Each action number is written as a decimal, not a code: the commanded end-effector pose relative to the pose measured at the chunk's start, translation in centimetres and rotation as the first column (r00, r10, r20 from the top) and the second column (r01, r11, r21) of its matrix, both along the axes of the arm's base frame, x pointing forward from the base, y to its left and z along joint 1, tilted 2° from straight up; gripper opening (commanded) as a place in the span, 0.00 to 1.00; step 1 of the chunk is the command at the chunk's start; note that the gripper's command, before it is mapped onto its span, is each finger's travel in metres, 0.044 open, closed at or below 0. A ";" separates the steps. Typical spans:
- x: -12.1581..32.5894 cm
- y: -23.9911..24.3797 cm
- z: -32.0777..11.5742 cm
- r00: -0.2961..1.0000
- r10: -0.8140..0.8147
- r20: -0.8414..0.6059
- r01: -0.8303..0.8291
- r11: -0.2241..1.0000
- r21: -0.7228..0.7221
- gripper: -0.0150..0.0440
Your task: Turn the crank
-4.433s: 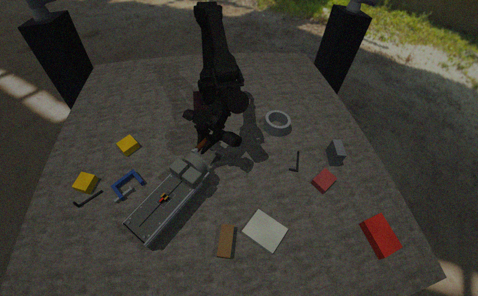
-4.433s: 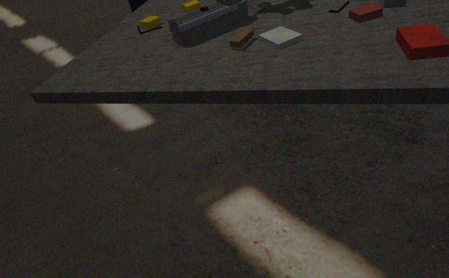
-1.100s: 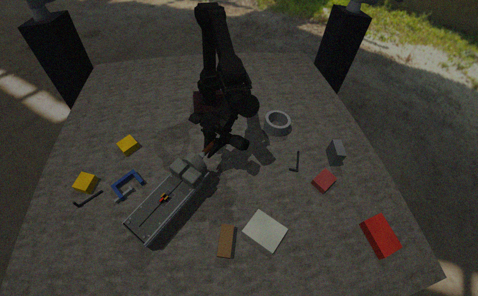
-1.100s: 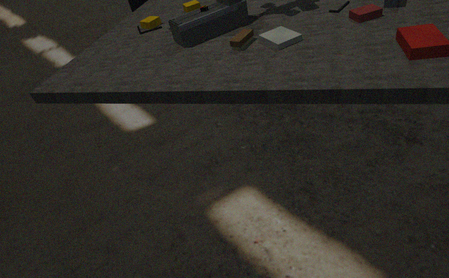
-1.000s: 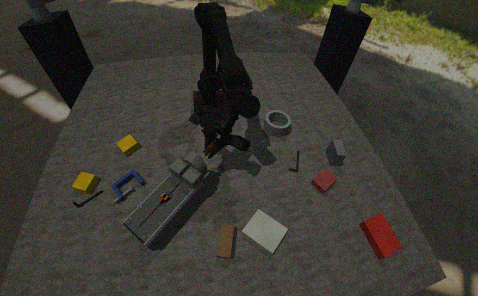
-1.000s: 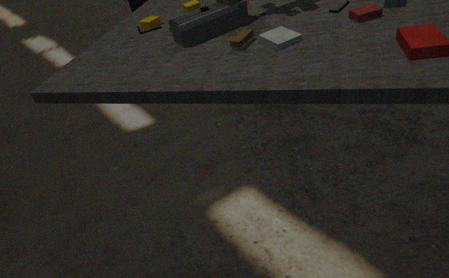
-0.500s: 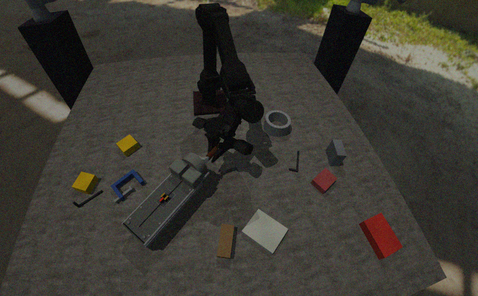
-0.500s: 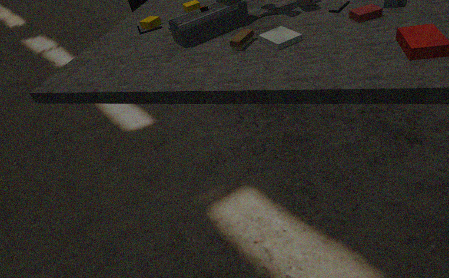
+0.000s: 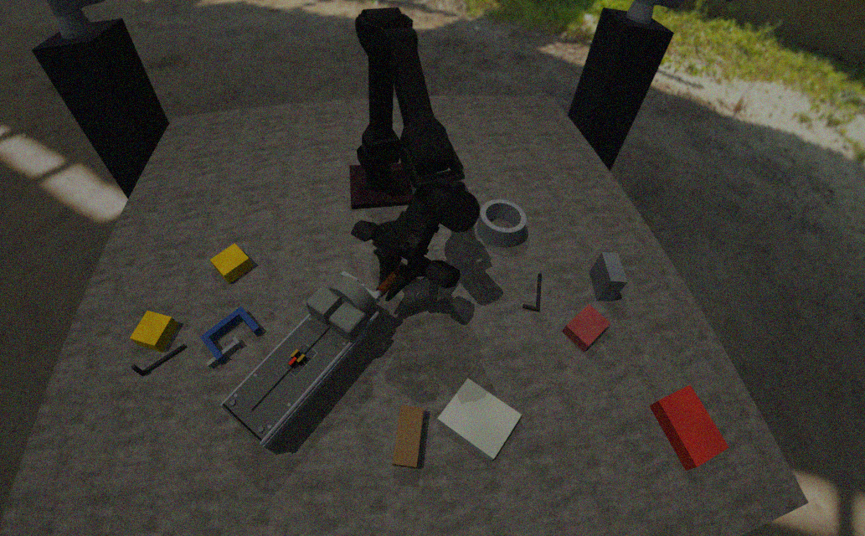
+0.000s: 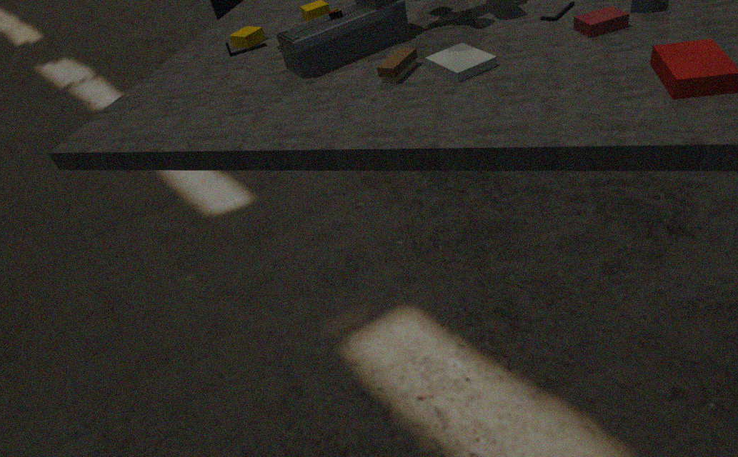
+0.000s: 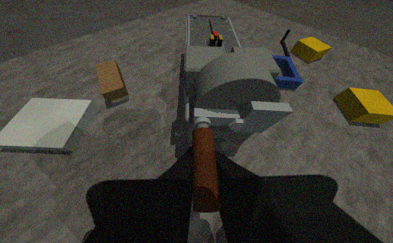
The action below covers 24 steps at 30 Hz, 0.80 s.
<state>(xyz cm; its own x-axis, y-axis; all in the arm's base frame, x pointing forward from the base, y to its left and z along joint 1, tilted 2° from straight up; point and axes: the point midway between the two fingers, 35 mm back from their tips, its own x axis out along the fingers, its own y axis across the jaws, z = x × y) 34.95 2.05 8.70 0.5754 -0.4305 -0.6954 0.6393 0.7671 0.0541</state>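
Observation:
The machine (image 9: 269, 399) (image 10: 346, 45) is a long grey slide bed with a grey round housing (image 9: 349, 292) (image 11: 239, 83) at its crank end. The red pointer (image 9: 292, 361) (image 11: 215, 33) sits between the two brass marks, looking slightly off level toward the end away from the crank. One brass mark (image 9: 296, 353) (image 11: 211, 38) and the other brass mark (image 9: 301, 360) (image 11: 220, 38) flank its dark carrier. My gripper (image 9: 392, 279) (image 11: 200, 150) is shut on the brown crank handle (image 9: 385, 285) (image 11: 204, 144). The handle joins the pale crank arm (image 11: 217, 114). The gripper is outside the exterior view.
A blue bracket (image 9: 213, 336) (image 11: 289, 70) and yellow blocks (image 9: 230, 260) (image 9: 152, 329) lie on one side. A brown block (image 9: 409, 435) (image 11: 111, 80) and white slab (image 9: 480, 418) (image 11: 42, 121) lie on the other. A grey ring (image 9: 502, 229) stands near the arm.

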 end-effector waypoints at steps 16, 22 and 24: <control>-0.1 -0.2 -2.1 1.000 0.001 -0.007 -0.001 1.000 0.006 0.25; -0.2 -0.4 -2.4 1.000 0.001 -0.007 -0.001 1.000 0.005 0.25; -0.3 -0.4 -2.5 1.000 0.001 -0.007 -0.001 1.000 0.005 0.25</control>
